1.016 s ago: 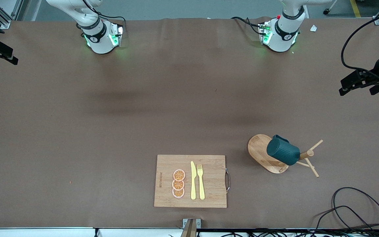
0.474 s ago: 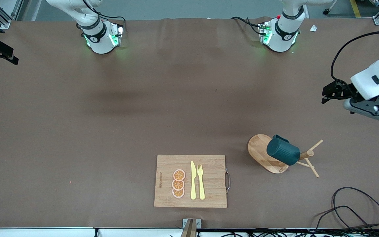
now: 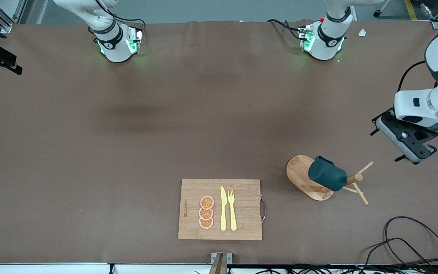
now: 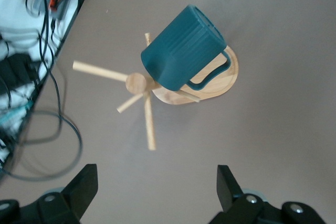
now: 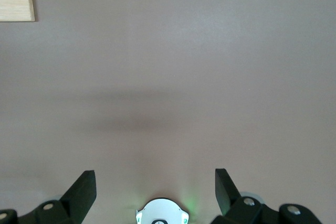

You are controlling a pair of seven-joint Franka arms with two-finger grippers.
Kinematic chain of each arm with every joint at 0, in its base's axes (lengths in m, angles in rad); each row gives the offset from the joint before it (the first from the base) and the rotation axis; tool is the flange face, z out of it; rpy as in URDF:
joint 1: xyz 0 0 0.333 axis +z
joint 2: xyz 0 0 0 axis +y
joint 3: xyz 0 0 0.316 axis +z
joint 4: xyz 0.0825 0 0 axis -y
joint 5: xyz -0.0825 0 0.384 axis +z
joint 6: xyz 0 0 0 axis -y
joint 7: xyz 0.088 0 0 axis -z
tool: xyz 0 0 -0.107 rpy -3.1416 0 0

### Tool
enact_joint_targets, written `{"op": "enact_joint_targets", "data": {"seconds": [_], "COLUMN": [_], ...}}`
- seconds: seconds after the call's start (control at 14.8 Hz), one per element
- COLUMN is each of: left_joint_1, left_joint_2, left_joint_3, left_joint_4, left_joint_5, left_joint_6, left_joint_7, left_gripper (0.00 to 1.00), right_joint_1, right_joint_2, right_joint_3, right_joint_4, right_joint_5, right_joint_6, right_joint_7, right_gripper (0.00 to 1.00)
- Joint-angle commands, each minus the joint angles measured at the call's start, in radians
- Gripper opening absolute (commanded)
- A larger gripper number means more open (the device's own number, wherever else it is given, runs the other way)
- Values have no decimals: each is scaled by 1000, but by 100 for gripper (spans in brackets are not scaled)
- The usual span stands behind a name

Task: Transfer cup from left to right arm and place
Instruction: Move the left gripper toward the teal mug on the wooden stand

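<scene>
The cup, a dark teal ribbed mug with a small handle, hangs tilted on a peg of the wooden rack toward the left arm's end of the table. The left wrist view shows the cup over the rack's oval base, with bare pegs sticking out beside it. My left gripper is open and empty, up in the air beside the rack and apart from the cup. The left arm's hand hangs over the table's end. My right gripper is open and empty over bare table.
A wooden cutting board with a yellow knife, a fork and orange slices lies near the front edge. Black cables loop at the near corner by the rack. The right arm's base shows under its gripper.
The left arm's hand has swung in from the table's end toward the rack and turned to face down. The right arm waits unmoved; the cup has not moved.
</scene>
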Motion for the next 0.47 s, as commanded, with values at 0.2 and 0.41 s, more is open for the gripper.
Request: {"op": "enact_joint_targets", "data": {"seconds": [0.2, 0.41], "left_joint_1": [-3, -3], "left_joint_2": [80, 107], "left_joint_3": [-27, -64], "left_joint_4": [10, 8], "left_joint_5": [25, 25], "left_joint_6": [87, 131], "left_joint_7": [344, 454], "left_gripper": [100, 100], "right_joint_1": [-15, -14], "right_joint_2": [-17, -17], "right_joint_3": [9, 9], "right_joint_4": [-17, -17], "right_joint_5": [7, 7], "right_joint_6": [-2, -2], "right_joint_7": [-12, -12], "right_gripper": [100, 100]}}
